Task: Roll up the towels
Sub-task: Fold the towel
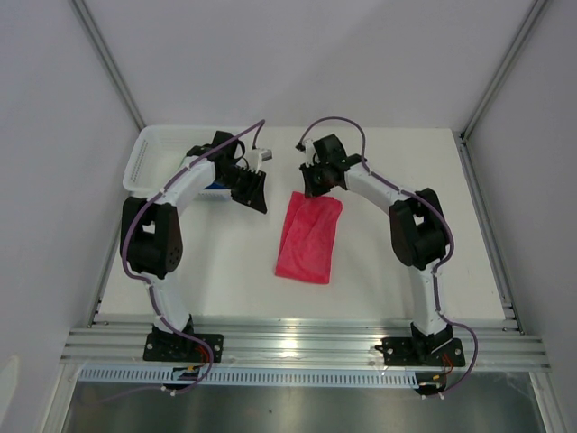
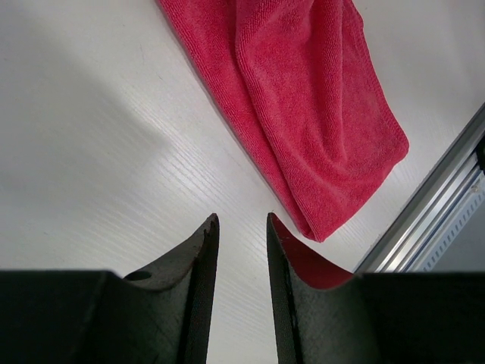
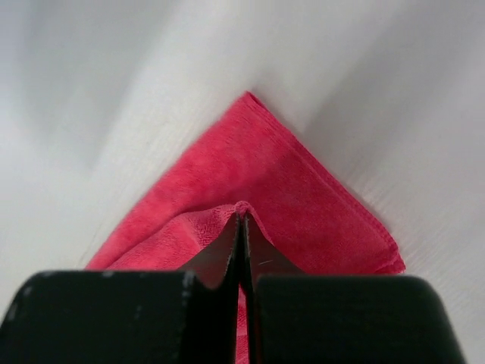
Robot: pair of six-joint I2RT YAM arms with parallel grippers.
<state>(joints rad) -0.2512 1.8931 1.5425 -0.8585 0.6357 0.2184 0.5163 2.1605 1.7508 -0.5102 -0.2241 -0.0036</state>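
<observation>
Your right fingers [image 3: 220, 258] clamp a fold at the far end of the pink-red towel [image 1: 309, 236] lying in the middle of the surface [image 1: 225, 280], while your left fingers [image 2: 198, 280] stand apart, empty, near its left edge.

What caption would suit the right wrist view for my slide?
Right gripper shut, pinching a fold of the pink-red towel on the white table.

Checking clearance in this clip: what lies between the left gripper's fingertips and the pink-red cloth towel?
Only bare white table, seen in the left wrist view; the left gripper hangs open beside the towel.
</observation>
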